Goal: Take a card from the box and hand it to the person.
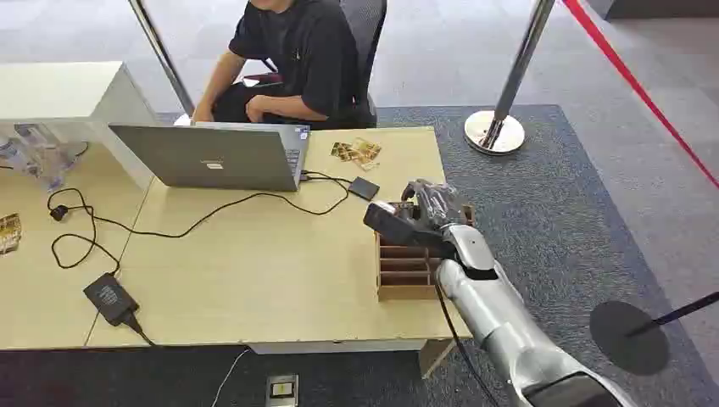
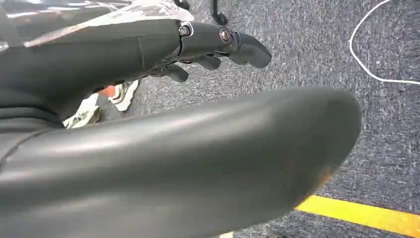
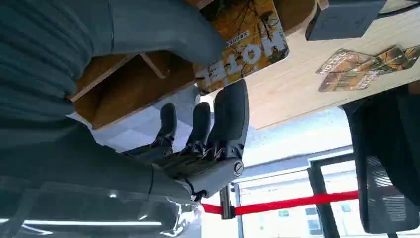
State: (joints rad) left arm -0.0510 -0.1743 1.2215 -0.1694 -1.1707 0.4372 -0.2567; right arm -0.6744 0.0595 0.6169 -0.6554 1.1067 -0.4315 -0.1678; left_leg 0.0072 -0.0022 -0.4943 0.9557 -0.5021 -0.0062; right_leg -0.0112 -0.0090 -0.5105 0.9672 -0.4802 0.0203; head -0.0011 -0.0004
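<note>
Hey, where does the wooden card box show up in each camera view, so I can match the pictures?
Head view: the wooden card box sits at the table's right edge, directly under the right hand.
Right wrist view: its slotted wooden compartments lie just behind the thumb, with a hotel card pinched at the rim.
Left wrist view: not in it; carpet and the left hand.
Shared landmark: the loose cards on the table.

On the bench [image 1: 254, 280]: laptop [image 1: 212, 157] at the far side, facing the seated person [image 1: 292, 59]. Right of laptop, loose cards [image 1: 356, 153]. Nearer and further right of laptop, box [image 1: 405, 271] at the bench edge, right robot hand [image 1: 428, 208] above it. Nearer and left of laptop, power adapter [image 1: 110, 298].
</note>
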